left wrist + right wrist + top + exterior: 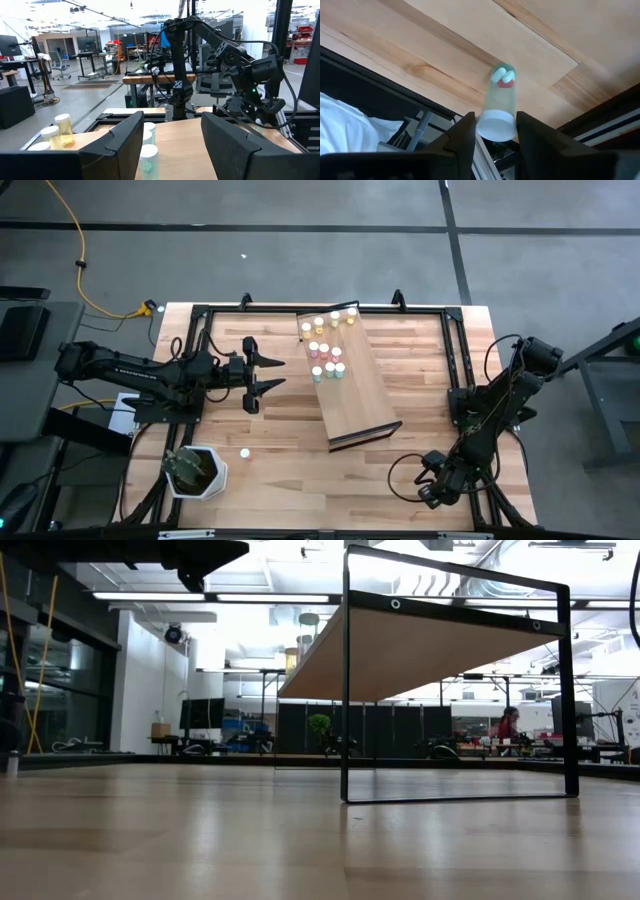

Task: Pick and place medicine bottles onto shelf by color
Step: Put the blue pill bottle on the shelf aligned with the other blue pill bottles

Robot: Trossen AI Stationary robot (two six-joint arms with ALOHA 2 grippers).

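Right gripper (492, 132): two dark fingers clenched on a clear round bottle (498, 111) with a white cap, white and red pills showing at its far end; in the high view this gripper (432, 490) sits at the lower right of the frame, over the table's near right edge.
Clear bottle: lies between the fingertips, cap toward the camera, with light wood boards and a dark table frame rail beyond it.
Left gripper (272, 374): fingers part open, at centre left of the high view, just left of the shelf's edge; in the left wrist view its two dark fingers (122, 137) stand apart at the bottom of the frame.
Bottles ahead of the left gripper: a teal-tinted white-capped bottle (148, 159) shows in the gap between the fingers, another pale one (148, 131) behind it; yellow white-capped bottles (64, 129) stand at lower left of that view.
Long light-wood shelf with dark frame edge (358, 395): runs slantwise from upper centre to lower centre right in the high view; in the low view its board (420, 645) is raised on a dark frame.
Small white-capped medicine bottles on the shelf (326, 348): clustered at its upper end, yellow ones toward the top, pink and teal below.
Stray small bottle (244, 452): on the butcher-block tabletop (280, 455) at lower left, near a white pot holding a green plant (193, 470).
Person in red (507, 724): far off in the room, right of centre in the low view.
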